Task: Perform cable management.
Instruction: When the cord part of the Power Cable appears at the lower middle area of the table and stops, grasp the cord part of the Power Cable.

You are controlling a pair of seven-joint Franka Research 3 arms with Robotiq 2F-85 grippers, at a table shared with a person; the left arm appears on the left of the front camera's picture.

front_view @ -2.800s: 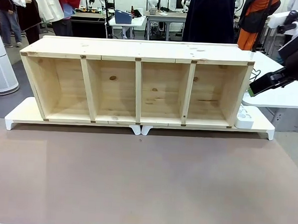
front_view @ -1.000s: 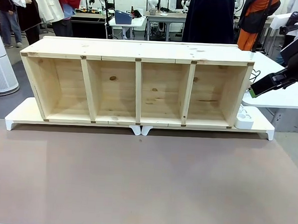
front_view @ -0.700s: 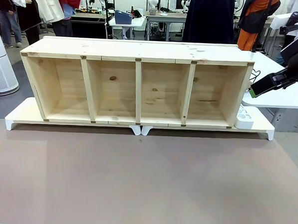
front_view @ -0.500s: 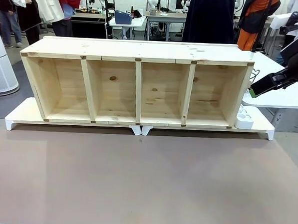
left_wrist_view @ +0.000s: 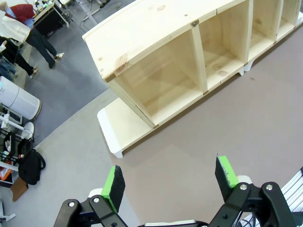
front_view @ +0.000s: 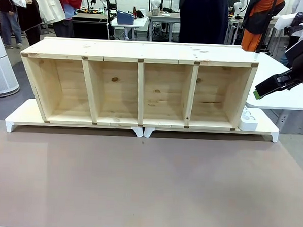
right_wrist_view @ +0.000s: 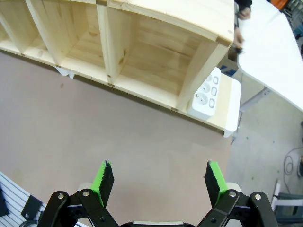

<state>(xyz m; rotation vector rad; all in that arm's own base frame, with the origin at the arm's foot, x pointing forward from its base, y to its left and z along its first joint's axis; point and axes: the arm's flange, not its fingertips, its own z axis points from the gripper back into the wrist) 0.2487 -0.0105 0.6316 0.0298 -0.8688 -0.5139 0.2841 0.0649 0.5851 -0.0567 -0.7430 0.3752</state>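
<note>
The long wooden shelf (front_view: 142, 52) with its open compartments stands on white risers (front_view: 24, 114) at the table's far side. My right gripper (front_view: 259, 91) hangs open, with nothing in it, beside the shelf's right end, above the white power strip (front_view: 248, 118). From the right wrist the open gripper (right_wrist_view: 156, 177) looks down on that end and the power strip (right_wrist_view: 207, 94). A person's hand (right_wrist_view: 238, 37) reaches in behind the shelf's right corner. The cable is hidden from me. My left gripper (left_wrist_view: 170, 177) is open and empty, high in front of the shelf's left end (left_wrist_view: 156, 28).
The brown table mat (front_view: 148, 184) in front of the shelf is bare. A white table (front_view: 284, 95) stands to the right, beyond the shelf. People stand behind the shelf, and a white bin (front_view: 1, 65) is at the far left.
The person in the dark coat behind the shelf has stepped to the left. My right gripper has barely shifted and stays open.
</note>
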